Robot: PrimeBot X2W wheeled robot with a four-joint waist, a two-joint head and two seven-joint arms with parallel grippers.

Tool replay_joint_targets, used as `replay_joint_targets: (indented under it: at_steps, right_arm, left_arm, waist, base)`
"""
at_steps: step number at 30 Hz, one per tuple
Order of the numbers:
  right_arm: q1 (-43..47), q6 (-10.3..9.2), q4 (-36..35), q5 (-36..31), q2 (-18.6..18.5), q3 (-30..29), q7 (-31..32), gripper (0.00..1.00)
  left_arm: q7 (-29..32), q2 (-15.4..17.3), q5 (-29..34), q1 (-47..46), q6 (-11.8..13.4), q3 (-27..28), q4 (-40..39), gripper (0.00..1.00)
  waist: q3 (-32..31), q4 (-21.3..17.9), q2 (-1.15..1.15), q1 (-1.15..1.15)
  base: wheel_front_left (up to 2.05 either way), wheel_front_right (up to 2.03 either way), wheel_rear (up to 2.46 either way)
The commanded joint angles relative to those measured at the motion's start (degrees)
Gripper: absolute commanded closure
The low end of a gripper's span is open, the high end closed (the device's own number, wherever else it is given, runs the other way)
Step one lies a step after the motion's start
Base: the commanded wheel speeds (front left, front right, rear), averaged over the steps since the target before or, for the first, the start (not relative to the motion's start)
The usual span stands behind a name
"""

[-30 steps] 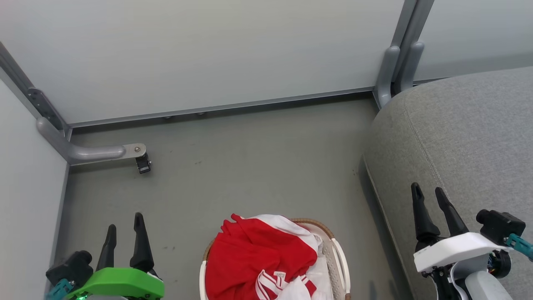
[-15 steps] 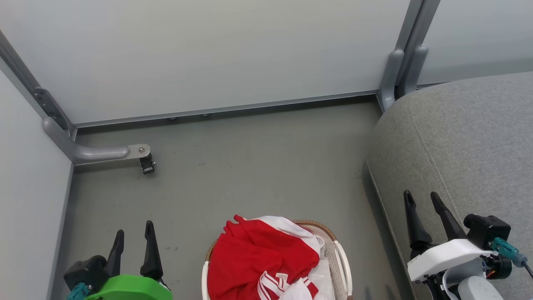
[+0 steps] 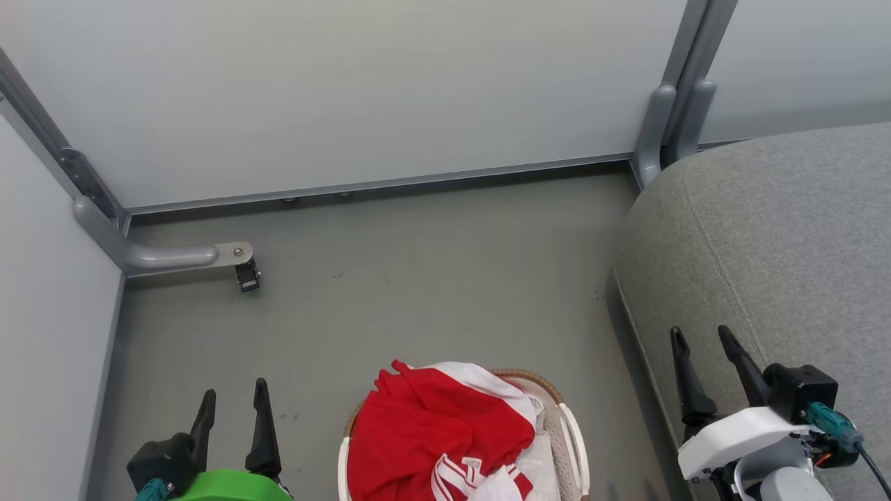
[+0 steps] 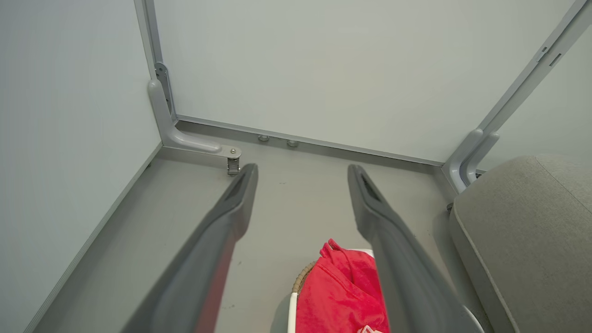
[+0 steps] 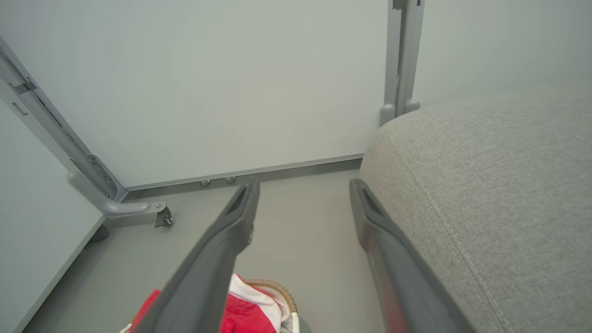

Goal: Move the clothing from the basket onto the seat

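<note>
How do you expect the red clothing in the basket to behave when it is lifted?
The clothing lies crumpled in soft folds, so it will probably hang limp rather than keep its shape. It looks like thin fabric, so likely light. Piled above the rim of the basket, with red and white layers tangled, one pinch may drag other layers along.

Red clothing (image 3: pixel 431 438), white-panelled and striped, in a white perforated basket (image 3: pixel 555 426)
The basket's woven rim is brown; the seat (image 3: pixel 779 236) is mottled grey fabric, the floor (image 3: pixel 418 278) dull grey-green; the left gripper (image 3: pixel 235 387) has a bright green housing, the right gripper (image 3: pixel 699 330) a white one
</note>
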Motion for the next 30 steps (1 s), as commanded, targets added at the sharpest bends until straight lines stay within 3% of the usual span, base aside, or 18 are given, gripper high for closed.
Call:
replay_joint_targets:
  at_steps: [1, 23, 30]
  right_arm:
    - [0.55, 0.00, 0.09, -1.76, 0.02, -0.50, -0.38, 0.00]
    - [1.03, 0.00, 0.61, -12.82, 2.00, -2.47, -0.40, 0.00]
    - [0.93, 0.00, 0.17, -12.24, 1.94, -2.36, -0.40, 0.00]
  left_arm:
    - [-0.59, 0.45, 1.50, 0.76, -0.31, -0.10, 0.00, 0.00]
    - [-2.92, 0.52, 8.88, 1.44, -0.37, -0.72, 1.21, 0.00]
    - [-2.79, 0.51, 8.45, 1.27, -0.38, -0.72, 1.22, 0.00]
  waist:
    - [0.00, 0.04, 0.00, 0.00]
    - [-0.08, 0.28, 0.00, 0.00]
    - [-0.14, 0.27, 0.00, 0.00]
  base:
    - [0.00, 0.00, 0.00]
    - [0.00, 0.00, 0.00]
    - [0.00, 0.00, 0.00]
